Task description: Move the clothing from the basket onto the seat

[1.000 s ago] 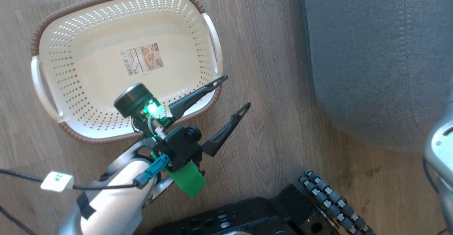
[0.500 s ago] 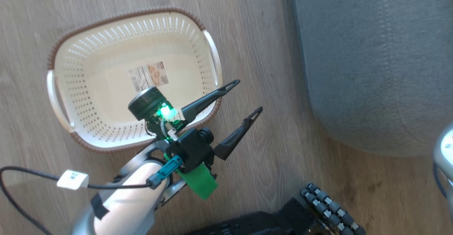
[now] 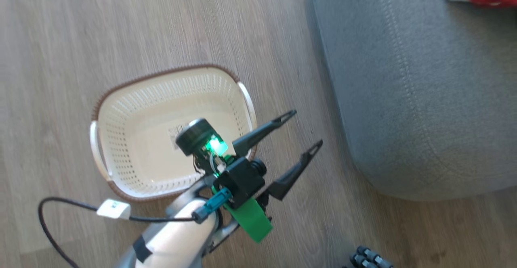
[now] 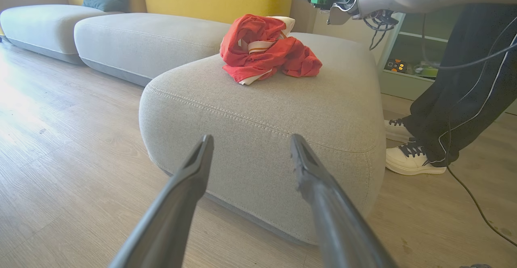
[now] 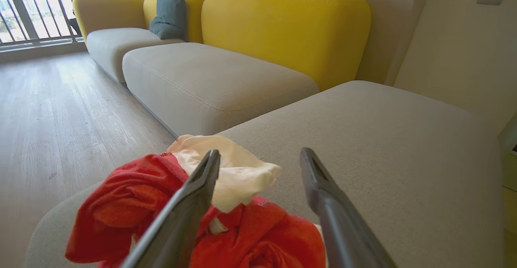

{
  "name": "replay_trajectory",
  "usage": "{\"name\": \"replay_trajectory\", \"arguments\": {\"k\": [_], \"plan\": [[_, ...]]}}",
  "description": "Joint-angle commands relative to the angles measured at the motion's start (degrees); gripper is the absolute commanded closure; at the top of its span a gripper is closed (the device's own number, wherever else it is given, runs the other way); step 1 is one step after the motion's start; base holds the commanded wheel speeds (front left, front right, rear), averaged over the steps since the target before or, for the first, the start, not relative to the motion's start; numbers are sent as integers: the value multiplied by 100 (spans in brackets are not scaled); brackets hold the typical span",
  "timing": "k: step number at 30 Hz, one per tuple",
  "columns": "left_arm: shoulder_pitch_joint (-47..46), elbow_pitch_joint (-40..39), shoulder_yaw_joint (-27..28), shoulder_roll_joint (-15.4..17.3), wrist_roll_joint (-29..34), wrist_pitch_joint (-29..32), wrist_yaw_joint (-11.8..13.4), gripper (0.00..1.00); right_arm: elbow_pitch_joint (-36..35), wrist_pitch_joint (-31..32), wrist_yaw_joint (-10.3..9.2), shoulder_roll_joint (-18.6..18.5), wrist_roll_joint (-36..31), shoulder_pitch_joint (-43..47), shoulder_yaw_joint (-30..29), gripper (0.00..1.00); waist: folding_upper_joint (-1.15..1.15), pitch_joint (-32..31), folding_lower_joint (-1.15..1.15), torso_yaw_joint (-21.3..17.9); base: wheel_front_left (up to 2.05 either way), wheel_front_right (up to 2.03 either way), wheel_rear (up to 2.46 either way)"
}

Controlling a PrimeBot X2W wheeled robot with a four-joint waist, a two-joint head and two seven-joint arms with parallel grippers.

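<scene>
Clothing (image 4: 268, 50) lay heaped on the seat (image 4: 262, 110). The basket (image 3: 121, 114) stood empty on the floor, left of it. Right hand (image 5: 260, 152) hung wide over the heap, gripping nothing. Left hand (image 3: 305, 128) was wide and empty. Recommended: raise the right hand straight up, to avoid snagging fabric.

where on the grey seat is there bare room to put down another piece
Bare: the seat between the clothing and its stitched rounded edge, and the wide stretch beyond the heap toward the wall. Crowded: right around the heap, with the open right gripper over it.
</scene>
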Motion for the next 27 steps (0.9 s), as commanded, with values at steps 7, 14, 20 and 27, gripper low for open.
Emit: {"name": "replay_trajectory", "arguments": {"k": [7,14,20,27], "plan": [[290,-69,304,-272,-35,-55,-6,0,-358,4,-1,-227,320,44,502,0,-1,-845,0,165,0,0,0],[743,25,502,-473,9,-55,-6,0,-1374,4,-1,-193,1701,641,1604,0,-1,-1595,0,370,0,0,0],[1056,20,915,-566,-20,-55,-6,0,-2850,4,-1,-235,2904,1631,3075,0,-1,-1895,0,594,0,0,0],[1263,-11,1505,-612,-93,-55,45,0,-4743,4,-1,-175,4032,3189,4533,0,-1,-2104,0,1103,0,0,0]]}}
